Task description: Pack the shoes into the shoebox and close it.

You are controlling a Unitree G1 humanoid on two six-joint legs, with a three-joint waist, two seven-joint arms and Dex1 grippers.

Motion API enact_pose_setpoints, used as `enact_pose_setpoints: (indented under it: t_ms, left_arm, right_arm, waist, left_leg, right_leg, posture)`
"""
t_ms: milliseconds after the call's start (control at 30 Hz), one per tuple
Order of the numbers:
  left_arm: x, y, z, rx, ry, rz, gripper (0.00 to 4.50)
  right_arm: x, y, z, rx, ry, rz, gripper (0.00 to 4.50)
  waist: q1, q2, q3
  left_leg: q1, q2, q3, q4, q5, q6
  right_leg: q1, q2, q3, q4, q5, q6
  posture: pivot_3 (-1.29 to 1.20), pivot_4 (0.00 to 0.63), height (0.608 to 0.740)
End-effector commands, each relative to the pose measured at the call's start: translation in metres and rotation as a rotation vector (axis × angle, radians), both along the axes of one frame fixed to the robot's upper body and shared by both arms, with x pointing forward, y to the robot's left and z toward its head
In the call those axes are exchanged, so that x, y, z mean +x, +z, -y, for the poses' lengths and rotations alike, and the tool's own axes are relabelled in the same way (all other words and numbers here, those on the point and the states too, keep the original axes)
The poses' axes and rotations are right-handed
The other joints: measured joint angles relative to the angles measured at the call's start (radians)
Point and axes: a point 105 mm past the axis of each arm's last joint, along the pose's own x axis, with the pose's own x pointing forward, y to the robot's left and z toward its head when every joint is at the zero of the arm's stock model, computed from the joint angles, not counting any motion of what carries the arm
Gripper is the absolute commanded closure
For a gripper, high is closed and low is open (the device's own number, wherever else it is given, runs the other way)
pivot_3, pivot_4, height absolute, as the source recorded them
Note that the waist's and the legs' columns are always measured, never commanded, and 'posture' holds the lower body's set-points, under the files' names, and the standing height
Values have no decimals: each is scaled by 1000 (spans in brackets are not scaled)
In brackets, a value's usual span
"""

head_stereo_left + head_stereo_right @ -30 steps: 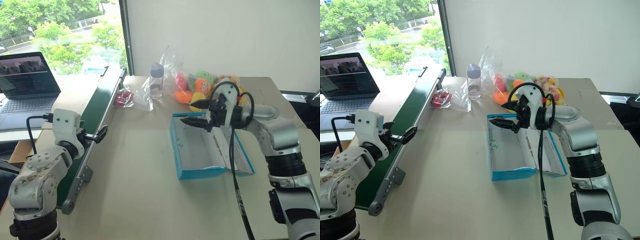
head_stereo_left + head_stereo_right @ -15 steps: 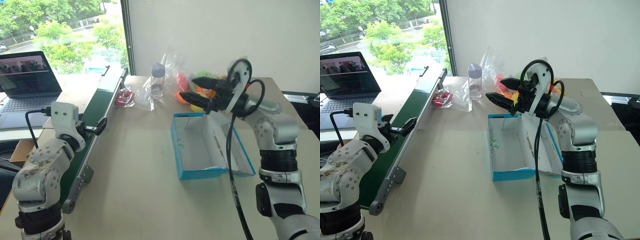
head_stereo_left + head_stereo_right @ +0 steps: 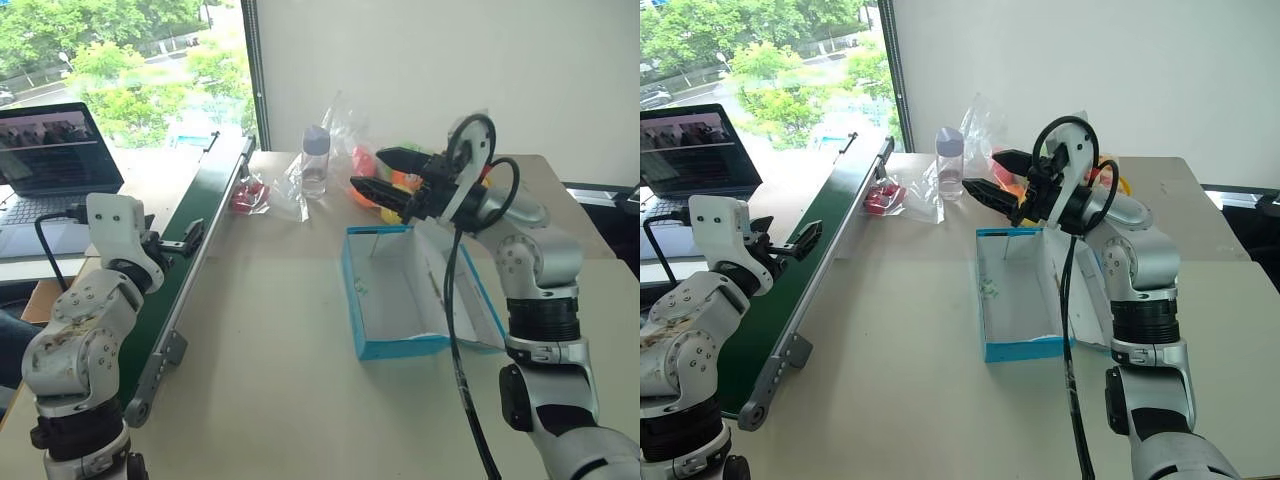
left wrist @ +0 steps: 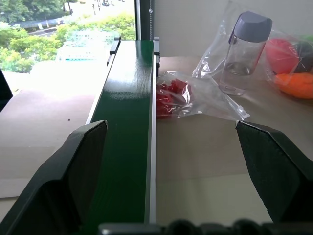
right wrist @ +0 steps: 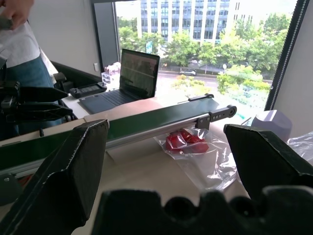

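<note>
Shoebox (image 3: 400, 295), bright blue cardboard with pale inside, lies open and empty mid-surface (image 3: 270, 390). Right gripper (image 3: 380, 175) hovers at its twelve o'clock, jaws released; left gripper (image 3: 190, 237), at nine o'clock, likewise spread, holding nothing.

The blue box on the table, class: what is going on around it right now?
The bright blue cardboard shoebox lies open on the beige table, and nothing can be made out inside it. The right gripper hangs open in the air above the box's far end, holding nothing. The left gripper is also open and empty, over the long green conveyor belt. A clear bottle with a grey cap, a bag of red items and colourful plush toys sit beyond the box.
</note>
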Motion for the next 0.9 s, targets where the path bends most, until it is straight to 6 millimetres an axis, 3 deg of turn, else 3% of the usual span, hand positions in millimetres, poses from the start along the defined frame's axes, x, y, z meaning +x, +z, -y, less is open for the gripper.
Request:
enact_pose_setpoints:
  t_ms: [33,300,900]
  left_arm:
    - [0,5,-2,22,7,29,0]
    - [-1,-4,-12,11,45,7,0]
    - [9,1,-4,29,3,37,0]
  right_arm:
    - [-5,10,0,10,28,12,20]
    - [-10,5,-2,-3,53,-23,20]
    - [-15,-4,-5,-46,79,-82,20]
  waist:
    - [0,0,0]
    - [-1,0,0]
    - [1,0,0]
  left_leg:
    - [0,0,0,0,0,0]
    - [0,0,0,0,0,0]
    - [-1,0,0,0,-1,-2]
  right_leg:
    - [0,0,0,0,0,0]
    - [0,0,0,0,0,0]
    - [-1,0,0,0,0,0]
  posture:
    - [0,150,740]
    - [0,150,740]
    - [0,150,740]
